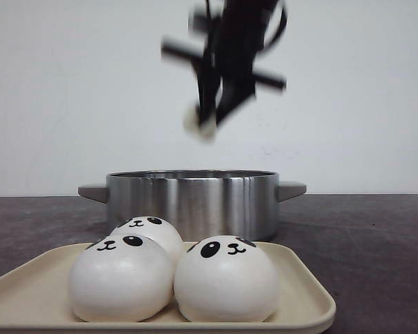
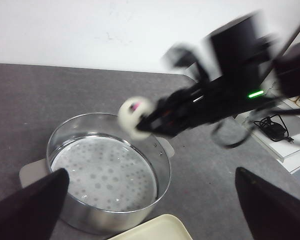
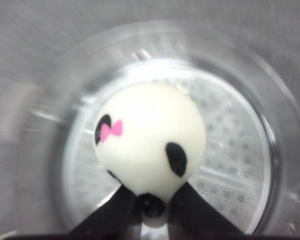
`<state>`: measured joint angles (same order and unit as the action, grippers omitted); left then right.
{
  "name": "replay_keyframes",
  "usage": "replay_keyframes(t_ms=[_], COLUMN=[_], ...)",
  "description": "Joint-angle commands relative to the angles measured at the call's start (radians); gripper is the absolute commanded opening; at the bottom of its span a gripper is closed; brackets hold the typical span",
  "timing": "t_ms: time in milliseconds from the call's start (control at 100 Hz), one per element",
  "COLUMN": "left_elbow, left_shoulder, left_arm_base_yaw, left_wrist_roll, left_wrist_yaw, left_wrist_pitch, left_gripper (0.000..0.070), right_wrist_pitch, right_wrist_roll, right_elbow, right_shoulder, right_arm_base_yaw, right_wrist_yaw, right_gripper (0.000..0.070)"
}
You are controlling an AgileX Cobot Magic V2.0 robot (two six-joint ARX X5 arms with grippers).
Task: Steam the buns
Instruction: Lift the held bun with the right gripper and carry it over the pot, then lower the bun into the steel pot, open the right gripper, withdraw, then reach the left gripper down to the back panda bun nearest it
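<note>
Three white panda-face buns [image 1: 226, 278] sit on a cream tray [image 1: 306, 292] at the front. Behind it stands a steel steamer pot [image 1: 191, 202] with a perforated white floor [image 2: 105, 175]. My right gripper [image 1: 207, 124] is shut on a fourth bun [image 3: 150, 145] and holds it in the air above the pot; the arm is blurred. That bun also shows in the left wrist view [image 2: 134, 116] over the pot's far rim. My left gripper [image 2: 150, 210] is open and empty, high above the pot's near side; it does not show in the front view.
The pot has grey side handles [image 1: 291, 189]. The tray's corner [image 2: 155, 230] lies next to the pot. A dark tabletop [image 2: 40, 100] surrounds them. A black cable and white board [image 2: 275, 130] lie off the table's far right edge.
</note>
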<state>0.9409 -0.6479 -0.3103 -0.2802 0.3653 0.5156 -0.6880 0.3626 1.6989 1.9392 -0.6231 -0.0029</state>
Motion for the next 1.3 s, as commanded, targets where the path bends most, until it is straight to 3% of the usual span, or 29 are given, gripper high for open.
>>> replay_keyframes(t_ms=[0, 380, 420, 510, 550, 760, 920, 960, 1030, 1050, 1110, 1290], left_elbow=[0.014, 0.014, 0.014, 0.014, 0.014, 0.014, 0.014, 0.014, 0.014, 0.014, 0.014, 0.014], left_shoulder=[-0.005, -0.005, -0.005, -0.005, -0.005, -0.005, -0.005, -0.005, -0.014, -0.018, -0.034, -0.142], left_arm_base_yaw=[-0.009, -0.041, -0.044, -0.047, -0.047, -0.047, -0.048, -0.050, -0.050, -0.050, -0.051, -0.091], left_wrist_roll=[-0.001, 0.000, 0.000, 0.000, 0.000, 0.000, -0.001, 0.000, -0.001, -0.001, -0.002, -0.024], left_wrist_yaw=[-0.002, -0.002, -0.002, -0.002, -0.002, -0.002, -0.001, -0.002, -0.002, -0.002, -0.001, -0.001], left_wrist_pitch=[-0.004, 0.000, 0.002, 0.010, 0.014, 0.016, 0.037, 0.050, 0.076, 0.084, 0.109, 0.193], left_gripper=[0.0671, 0.0671, 0.0671, 0.0671, 0.0671, 0.0672, 0.0667, 0.0654, 0.0583, 0.0558, 0.0501, 0.0503], right_wrist_pitch=[0.013, 0.043, 0.043, 0.029, 0.016, -0.007, -0.048, -0.084, -0.142, -0.153, -0.179, -0.188], right_wrist_roll=[-0.010, 0.019, 0.024, 0.036, 0.047, 0.057, 0.060, 0.049, 0.008, -0.009, -0.043, -0.090], right_elbow=[0.020, 0.020, 0.020, 0.020, 0.020, 0.020, 0.073, 0.104, 0.162, 0.177, 0.212, 0.250], right_shoulder=[0.055, 0.162, 0.162, 0.162, 0.162, 0.161, 0.146, 0.135, 0.099, 0.087, 0.040, -0.204], right_arm_base_yaw=[0.003, 0.034, 0.037, 0.044, 0.047, 0.051, 0.051, 0.051, 0.048, 0.045, 0.034, -0.031], right_wrist_yaw=[0.004, 0.031, 0.031, 0.030, 0.030, 0.030, 0.026, 0.027, 0.029, 0.029, 0.035, 0.065], right_gripper=[0.0002, 0.0017, 0.0064, 0.0280, 0.0340, 0.0421, 0.0401, 0.0316, 0.0044, 0.0000, 0.0008, 0.0007])
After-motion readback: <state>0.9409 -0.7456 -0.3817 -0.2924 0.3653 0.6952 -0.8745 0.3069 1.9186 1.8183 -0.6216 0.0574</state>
